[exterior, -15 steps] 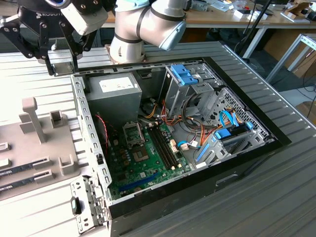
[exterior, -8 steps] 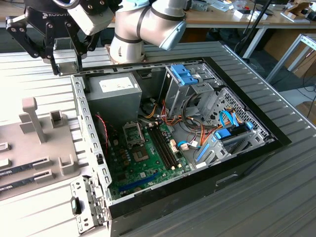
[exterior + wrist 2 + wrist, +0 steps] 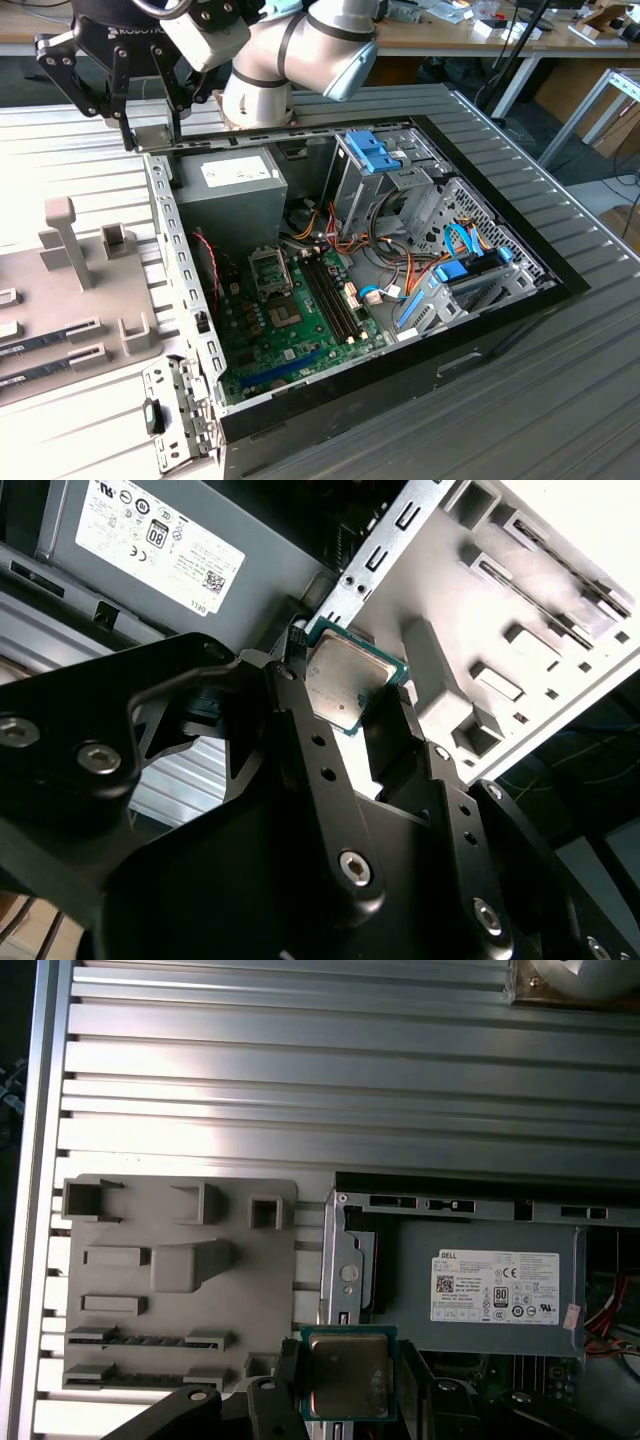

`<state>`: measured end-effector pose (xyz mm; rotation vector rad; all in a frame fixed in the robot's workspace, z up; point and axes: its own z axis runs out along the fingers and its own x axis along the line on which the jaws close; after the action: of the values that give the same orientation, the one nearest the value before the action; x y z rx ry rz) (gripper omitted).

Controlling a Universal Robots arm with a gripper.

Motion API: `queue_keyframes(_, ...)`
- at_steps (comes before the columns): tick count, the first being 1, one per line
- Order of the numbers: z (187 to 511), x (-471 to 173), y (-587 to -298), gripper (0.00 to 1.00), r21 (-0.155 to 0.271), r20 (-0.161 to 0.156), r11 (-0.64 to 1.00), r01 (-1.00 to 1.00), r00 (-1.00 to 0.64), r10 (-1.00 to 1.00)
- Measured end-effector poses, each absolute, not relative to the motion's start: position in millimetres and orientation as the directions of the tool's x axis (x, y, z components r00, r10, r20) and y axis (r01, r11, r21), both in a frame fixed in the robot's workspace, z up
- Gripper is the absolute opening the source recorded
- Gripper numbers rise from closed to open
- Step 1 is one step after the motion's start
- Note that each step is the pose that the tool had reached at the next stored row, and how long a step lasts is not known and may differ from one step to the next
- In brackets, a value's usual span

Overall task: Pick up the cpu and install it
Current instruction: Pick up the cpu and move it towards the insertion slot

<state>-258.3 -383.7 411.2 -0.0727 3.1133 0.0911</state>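
The black fingers (image 3: pixel 395 742) of the robot's gripper (image 3: pixel 150 125) pinch the small flat square cpu with a shiny silver top (image 3: pixel 347 1373) by its sides, up in the air over the edge of the open black computer case (image 3: pixel 420 365), near the grey metal power box (image 3: pixel 225 185).

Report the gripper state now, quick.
gripper: closed, holding the cpu.
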Motion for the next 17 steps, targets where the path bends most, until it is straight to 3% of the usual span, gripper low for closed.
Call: queue_keyframes(17,410,-241,-385,0.47,0.058,-0.027,0.997,-0.047,-0.999,-0.046)
